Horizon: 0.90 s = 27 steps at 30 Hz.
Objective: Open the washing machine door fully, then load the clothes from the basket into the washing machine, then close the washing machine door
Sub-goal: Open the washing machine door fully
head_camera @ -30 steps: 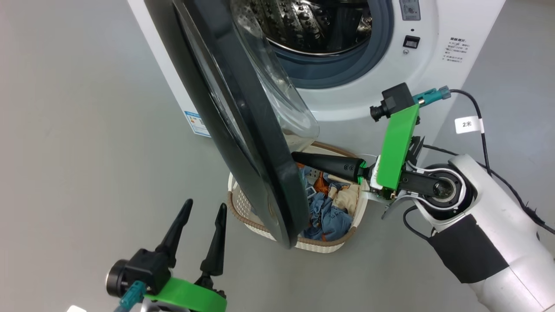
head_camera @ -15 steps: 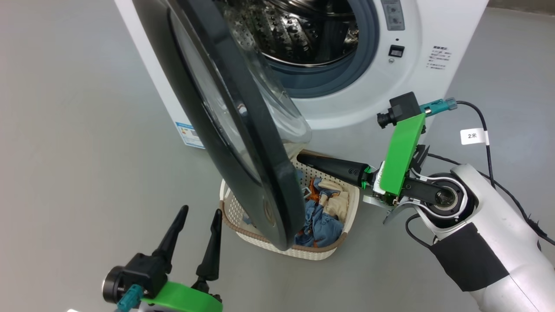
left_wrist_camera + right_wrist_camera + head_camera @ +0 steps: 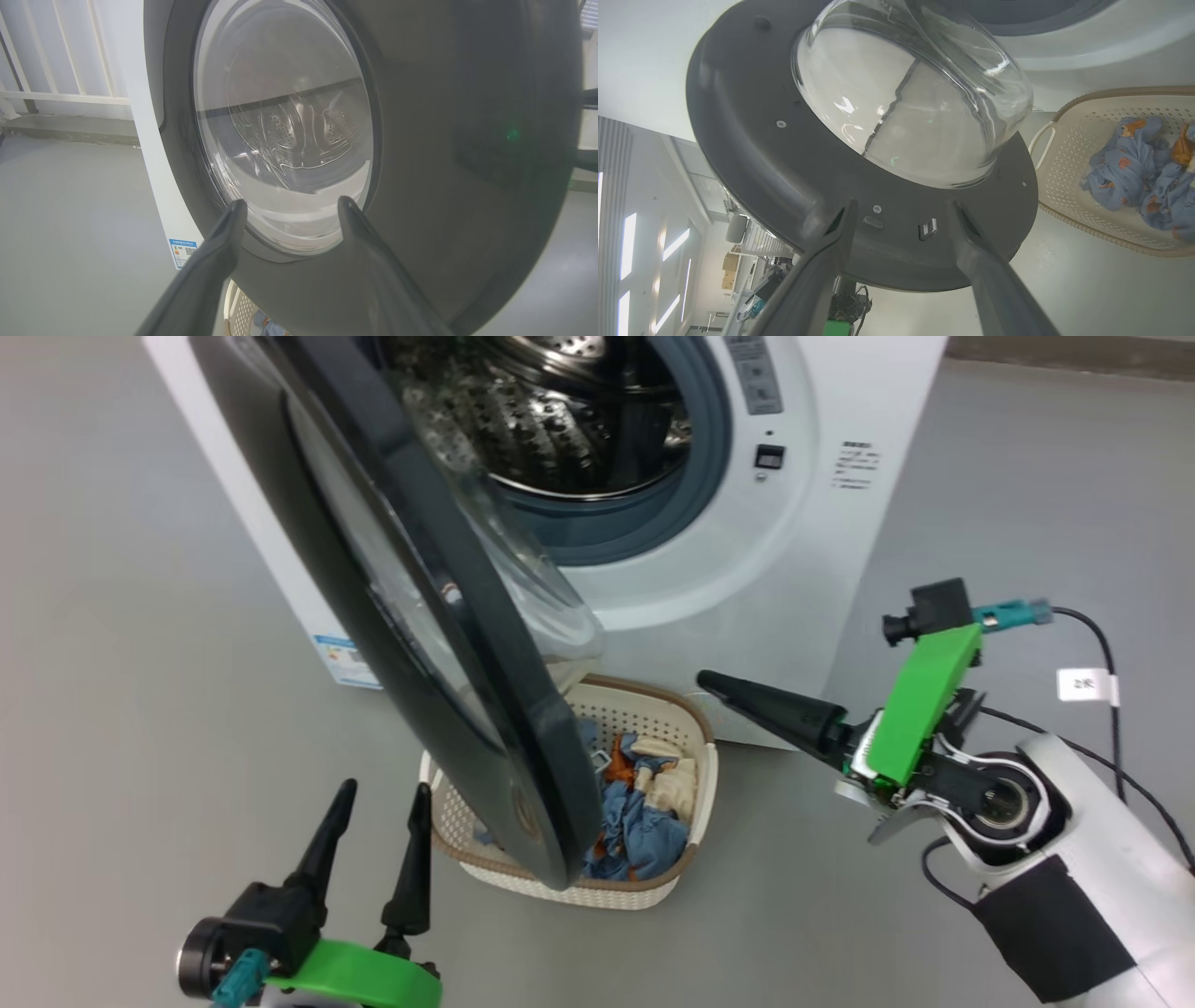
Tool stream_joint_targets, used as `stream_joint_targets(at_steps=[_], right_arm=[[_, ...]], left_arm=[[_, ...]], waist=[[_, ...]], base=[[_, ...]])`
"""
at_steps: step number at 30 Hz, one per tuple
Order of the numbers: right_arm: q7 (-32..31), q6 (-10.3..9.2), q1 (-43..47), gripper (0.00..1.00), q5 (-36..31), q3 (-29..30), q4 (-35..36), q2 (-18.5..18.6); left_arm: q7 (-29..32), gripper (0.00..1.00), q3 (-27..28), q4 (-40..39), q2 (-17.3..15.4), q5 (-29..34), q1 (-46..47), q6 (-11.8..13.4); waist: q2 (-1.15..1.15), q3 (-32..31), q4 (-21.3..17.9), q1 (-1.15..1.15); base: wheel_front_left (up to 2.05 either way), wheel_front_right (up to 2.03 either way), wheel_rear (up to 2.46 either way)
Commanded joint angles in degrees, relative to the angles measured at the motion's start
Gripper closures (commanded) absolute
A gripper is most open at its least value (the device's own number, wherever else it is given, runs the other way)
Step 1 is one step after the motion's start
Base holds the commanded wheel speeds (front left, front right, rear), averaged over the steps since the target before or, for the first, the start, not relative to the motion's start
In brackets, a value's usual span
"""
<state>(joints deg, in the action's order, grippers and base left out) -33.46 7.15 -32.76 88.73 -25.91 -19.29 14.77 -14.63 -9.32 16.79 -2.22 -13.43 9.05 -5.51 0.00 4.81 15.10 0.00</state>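
Beside basket (image 3: 579, 887), right gripper (image 3: 903, 205) seen released, left gripper (image 3: 386, 789) likewise spread; washing machine door (image 3: 523, 747) best pushed wider at inner frame (image 3: 752, 140), glass bowl (image 3: 901, 102) avoided.

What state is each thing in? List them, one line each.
Door, partly open, not fully.
Washing machine, drum exposed.
Basket, on the floor, loaded.
Clothes, heaped inside the basket.
Left claw, open, empty.
Right claw, open, empty.
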Motion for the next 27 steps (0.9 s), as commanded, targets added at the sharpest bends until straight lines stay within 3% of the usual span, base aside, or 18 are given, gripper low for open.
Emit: stream_joint_targets(at_steps=[1,18,27], right_arm=[[0.86,0.34,1.0,0.0,-0.39,0.01,1.18,0.32],[11.62,0.34,9.59,0.0,-2.46,1.7,-0.17,6.37],[28.43,0.34,13.08,0.0,-10.63,-3.8,-2.62,10.66]], left_arm=[[-0.37,0.0,2.32,-1.06,-0.65,0.82,-0.24,-0.31],[-0.37,0.0,7.55,-1.98,-0.65,2.47,-3.18,-1.09],[-0.37,0.0,8.21,-1.92,-0.65,2.12,-3.96,-1.25]], waist=[[0.0,-0.73,-1.65,0.0],[0.0,-2.14,-8.19,0.0],[0.0,-2.88,-9.01,0.0]], base=[[0.0,0.0,0.0],[0.0,0.0,0.0],[0.0,0.0,0.0]])
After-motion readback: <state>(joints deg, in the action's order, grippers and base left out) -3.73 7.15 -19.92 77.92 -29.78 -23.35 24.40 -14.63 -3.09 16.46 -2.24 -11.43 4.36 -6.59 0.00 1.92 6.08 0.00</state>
